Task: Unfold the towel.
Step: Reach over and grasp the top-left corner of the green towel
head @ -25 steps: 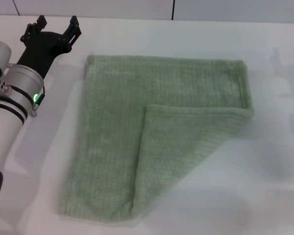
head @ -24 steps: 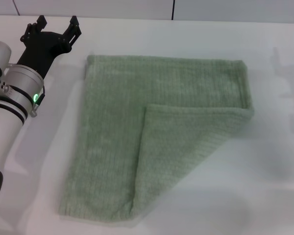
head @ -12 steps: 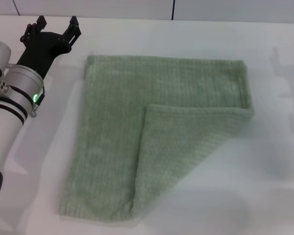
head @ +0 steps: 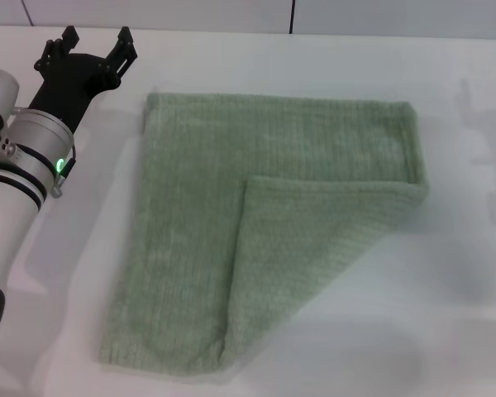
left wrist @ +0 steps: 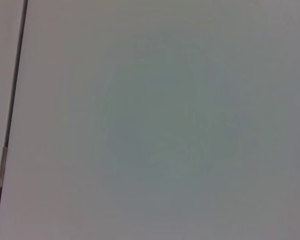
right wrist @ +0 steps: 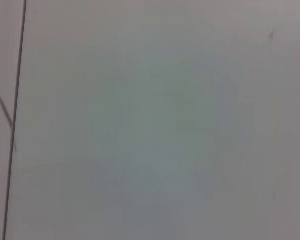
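Note:
The pale sage-green towel (head: 231, 207) lies flat on the white table (head: 463, 273) in the head view. Its near right corner is folded over onto the middle, making a triangular flap (head: 314, 248) with its edge running from the right side to the front edge. My left gripper (head: 95, 37) is open and empty at the far left, left of the towel's far left corner and apart from it. My right gripper is out of view. Both wrist views show only bare surface.
The table's back edge (head: 231, 30) meets a wall with a dark seam (head: 292, 15) behind the towel. Bare tabletop lies to the right and in front of the towel.

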{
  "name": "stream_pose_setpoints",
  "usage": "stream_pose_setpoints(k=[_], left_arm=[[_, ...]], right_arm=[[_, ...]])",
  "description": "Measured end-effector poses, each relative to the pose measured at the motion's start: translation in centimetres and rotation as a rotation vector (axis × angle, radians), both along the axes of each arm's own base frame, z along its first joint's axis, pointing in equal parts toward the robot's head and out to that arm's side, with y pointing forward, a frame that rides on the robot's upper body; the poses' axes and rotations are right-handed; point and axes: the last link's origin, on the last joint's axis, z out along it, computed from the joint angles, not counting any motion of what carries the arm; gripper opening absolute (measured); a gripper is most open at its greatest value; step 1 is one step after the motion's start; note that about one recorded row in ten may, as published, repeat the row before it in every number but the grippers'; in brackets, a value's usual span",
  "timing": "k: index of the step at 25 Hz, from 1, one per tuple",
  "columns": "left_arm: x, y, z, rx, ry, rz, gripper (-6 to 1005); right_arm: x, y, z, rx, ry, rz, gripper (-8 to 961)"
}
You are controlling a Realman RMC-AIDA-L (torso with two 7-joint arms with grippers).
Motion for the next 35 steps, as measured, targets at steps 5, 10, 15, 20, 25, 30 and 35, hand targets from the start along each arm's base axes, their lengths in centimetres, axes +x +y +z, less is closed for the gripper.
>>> stream_pose_setpoints(k=[5, 10, 15, 20, 25, 30, 35], left_arm=[[0.0, 0.0, 0.0, 0.0, 0.005, 0.0, 791], [-0.3, -0.2, 0.0, 0.001, 0.002, 0.007, 771], [-0.2, -0.1, 0.0, 0.0, 0.0, 0.007, 635], [-0.2, -0.1, 0.0, -0.001, -0.003, 0.005, 412], [-0.1, -0.1, -0.1, -0.007, -0.015, 0.003, 230], [-0.1, -0.1, -0.1, -0.007, -0.015, 0.003, 128], [0.7, -0.3, -1.0, -0.059, -0.021, -0.037, 53]], right_arm=[[0.0, 0.0, 0.0, 0.0, 0.0, 0.0, 716], [0.0, 0.0, 0.0, 0.001, 0.0, 0.0, 716], [0.0, 0.0, 0.0, 0.001, 0.001, 0.0, 716], [0.0, 0.0, 0.0, 0.003, 0.002, -0.002, 716], [0.1, 0.0, 0.1, 0.004, 0.002, -0.003, 715], [0.2, -0.1, 0.1, 0.006, 0.001, -0.006, 715], [0.3, -0.1, 0.2, 0.007, -0.001, -0.008, 715]])
